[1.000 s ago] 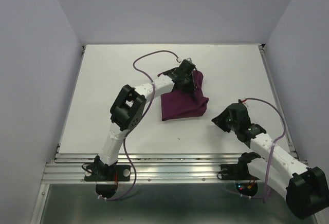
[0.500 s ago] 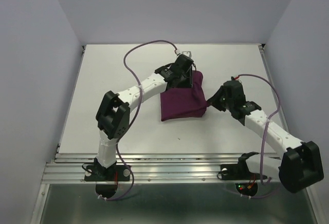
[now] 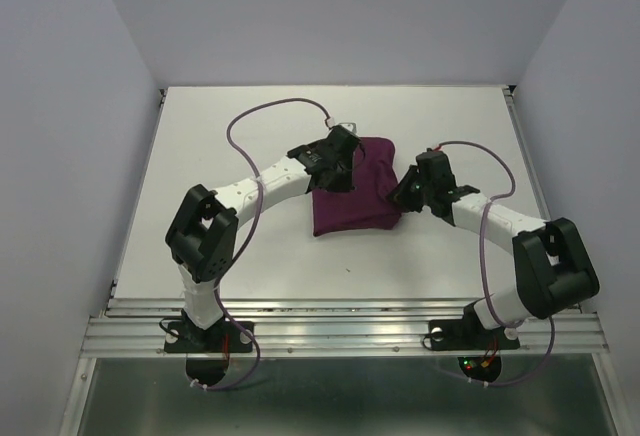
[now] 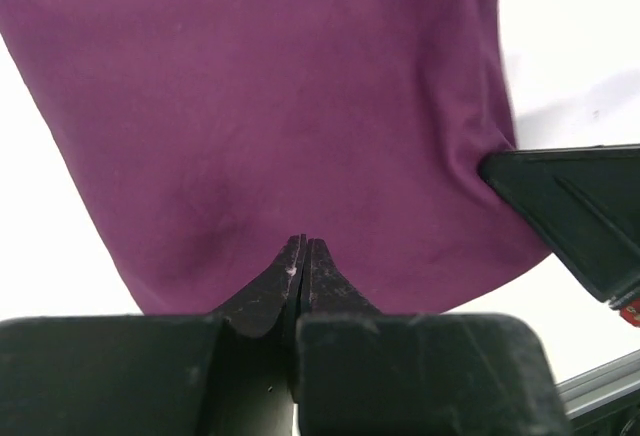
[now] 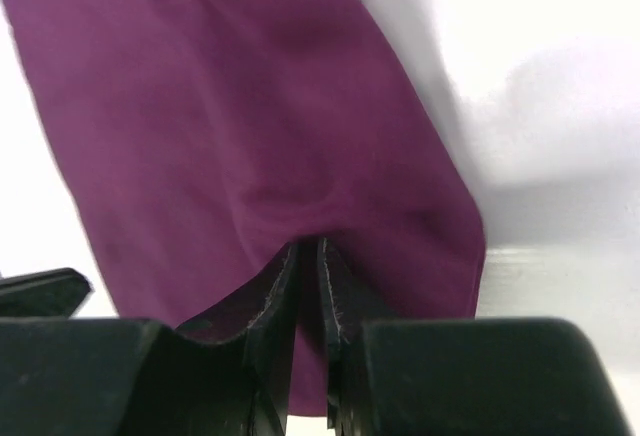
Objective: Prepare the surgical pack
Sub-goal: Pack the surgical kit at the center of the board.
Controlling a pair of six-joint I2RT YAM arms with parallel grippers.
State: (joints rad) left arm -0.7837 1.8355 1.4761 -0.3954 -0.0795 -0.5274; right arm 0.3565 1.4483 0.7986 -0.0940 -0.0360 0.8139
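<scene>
Top external view shows the dark purple cloth (image 3: 355, 206) bunched over – right gripper (image 5: 308, 251) pinches its edge, left gripper (image 4: 303, 246) sits clenched against it – we judge wrapping unfinished

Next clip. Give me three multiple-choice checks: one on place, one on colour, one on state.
1. Where is the cloth?
A) between the left gripper and the right gripper
B) far left corner
C) hanging off the edge

2. Its colour?
A) white
B) green
C) dark purple

3. The right gripper's jaws?
A) spread wide
B) closed on the cloth
C) gripping a tray

Answers: 1 A, one gripper sits at each side of it; 2 C, purple in every view; 3 B, the right wrist view shows a cloth fold pinched between them.
</scene>
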